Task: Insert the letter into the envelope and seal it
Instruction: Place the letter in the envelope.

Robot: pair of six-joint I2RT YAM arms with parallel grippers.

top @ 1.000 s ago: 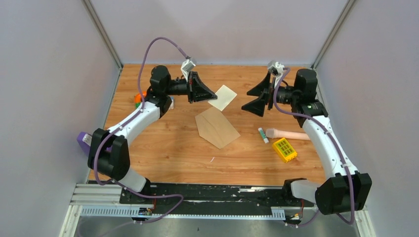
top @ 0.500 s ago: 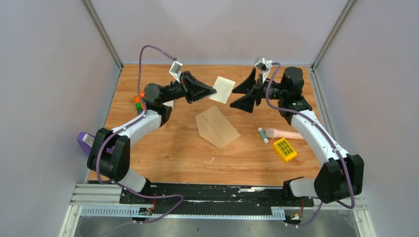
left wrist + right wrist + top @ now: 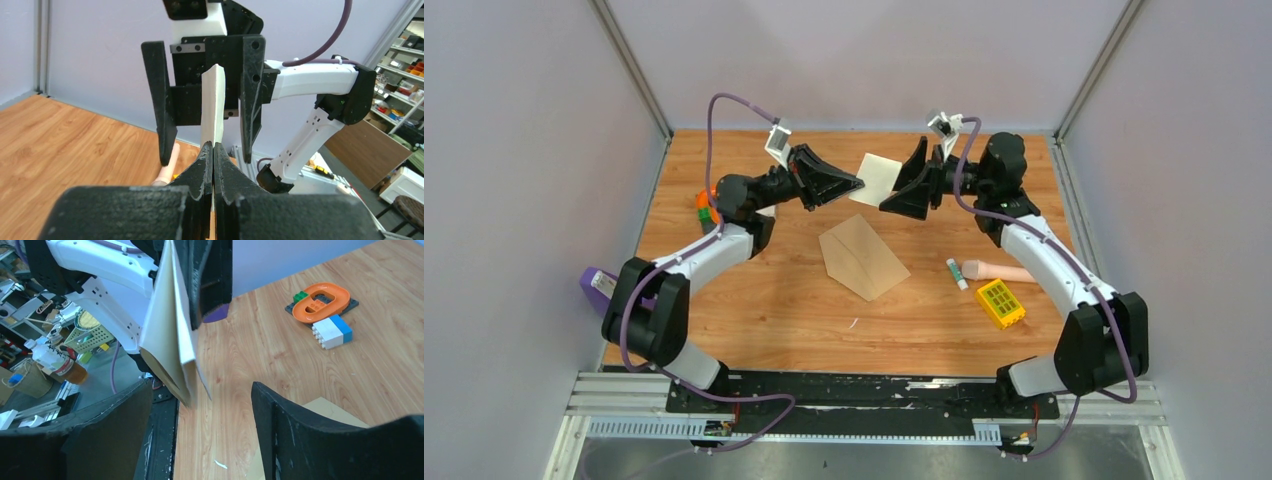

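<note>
Our left hand (image 3: pixel 856 185), clamped tight on the letter (image 3: pixel 879 178), holds it above the surface (image 3: pixel 754 300) so our right hand (image 3: pixel 904 188), spread astride its edge, can take it; the envelope (image 3: pixel 862 257) lies flat below

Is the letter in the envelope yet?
Not yet. Done: the letter is off the table, pinched in the left gripper. In hand: the right gripper stands open around its other edge. Left: sliding it into the envelope, which lies flat on the table, and sealing it.
</note>
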